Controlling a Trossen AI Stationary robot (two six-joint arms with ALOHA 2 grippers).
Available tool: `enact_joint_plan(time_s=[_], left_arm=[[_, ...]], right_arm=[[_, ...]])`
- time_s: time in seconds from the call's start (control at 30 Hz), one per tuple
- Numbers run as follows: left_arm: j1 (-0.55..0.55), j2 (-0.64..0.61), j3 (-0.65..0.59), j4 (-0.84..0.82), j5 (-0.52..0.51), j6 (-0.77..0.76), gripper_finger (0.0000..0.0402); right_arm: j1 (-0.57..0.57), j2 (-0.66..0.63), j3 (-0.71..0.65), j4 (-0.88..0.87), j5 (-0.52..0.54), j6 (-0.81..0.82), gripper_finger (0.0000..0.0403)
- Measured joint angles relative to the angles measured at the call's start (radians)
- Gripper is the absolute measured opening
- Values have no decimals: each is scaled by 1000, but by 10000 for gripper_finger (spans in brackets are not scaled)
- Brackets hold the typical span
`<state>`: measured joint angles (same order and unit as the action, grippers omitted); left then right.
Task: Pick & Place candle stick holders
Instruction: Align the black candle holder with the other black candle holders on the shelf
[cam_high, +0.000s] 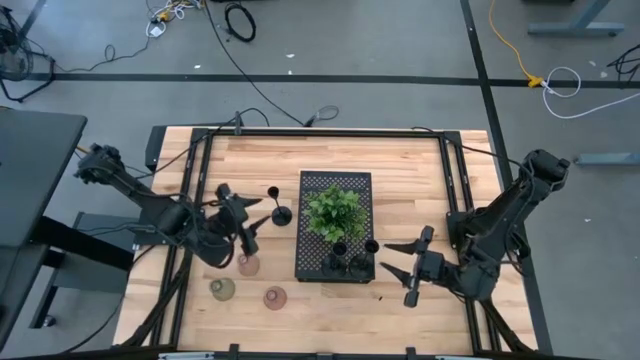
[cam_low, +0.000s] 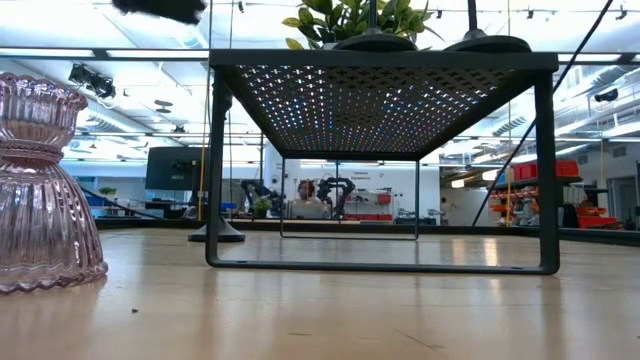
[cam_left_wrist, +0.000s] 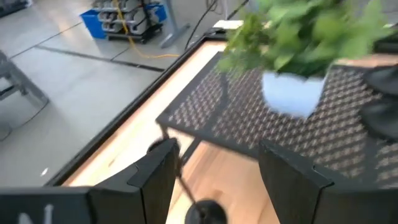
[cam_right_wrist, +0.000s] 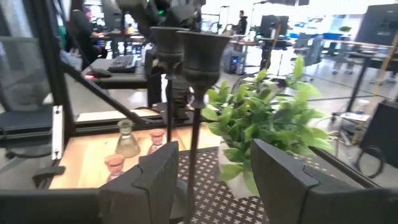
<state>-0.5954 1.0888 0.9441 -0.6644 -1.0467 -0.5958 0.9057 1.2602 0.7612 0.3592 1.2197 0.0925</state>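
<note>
Candlesticks, black with round bases and thin stems, stand at the lower edge of the black perforated tray (cam_high: 335, 182); another (cam_high: 281, 214) stands left of it. Left gripper (cam_high: 240, 215) hovers spread above and short of this stem, still needing to lower and reach to it. Right gripper (cam_high: 405, 265), lower right, is spread and empty.

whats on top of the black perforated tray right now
On the black perforated tray stand a green leafy plant in a pale pot and black stemmed candle stick holders at its near end. The leaves hide the tray surface beneath them.
</note>
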Motion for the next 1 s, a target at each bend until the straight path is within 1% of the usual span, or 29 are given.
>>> enact_joint_plan(time_s=[0.07, 0.17, 0.27, 0.33, 0.43, 0.57, 0.7, 0.83, 0.9, 1.0], left_arm=[[-4, -30, -56, 9, -15, -36, 224], [-4, -85, -156, 14, -66, -128, 224], [-1, -144, -269, 46, -76, -215, 224], [3, -180, -346, 113, -77, -230, 224], [11, -219, -455, 227, -82, -204, 224], [37, -234, -580, 455, -71, -84, 224], [90, -232, -681, 751, 32, 137, 224], [176, -233, -756, 1005, 143, 293, 224], [219, -233, -778, 1081, 198, 347, 224], [284, -232, -790, 1116, 285, 388, 224]], right_arm=[[8, 0, 0, 1, 33, 0, 201], [16, 0, 0, 14, 75, -15, 201], [19, 0, 0, 60, 118, -59, 201], [19, 0, 0, 110, 141, -115, 201], [19, 0, 0, 198, 161, -214, 201], [19, 0, 0, 297, 163, -311, 201], [19, 0, 0, 333, 198, -340, 201], [19, 0, 0, 333, 208, -341, 201], [19, 0, 0, 333, 191, -341, 201], [19, 0, 0, 334, 170, -341, 201]])
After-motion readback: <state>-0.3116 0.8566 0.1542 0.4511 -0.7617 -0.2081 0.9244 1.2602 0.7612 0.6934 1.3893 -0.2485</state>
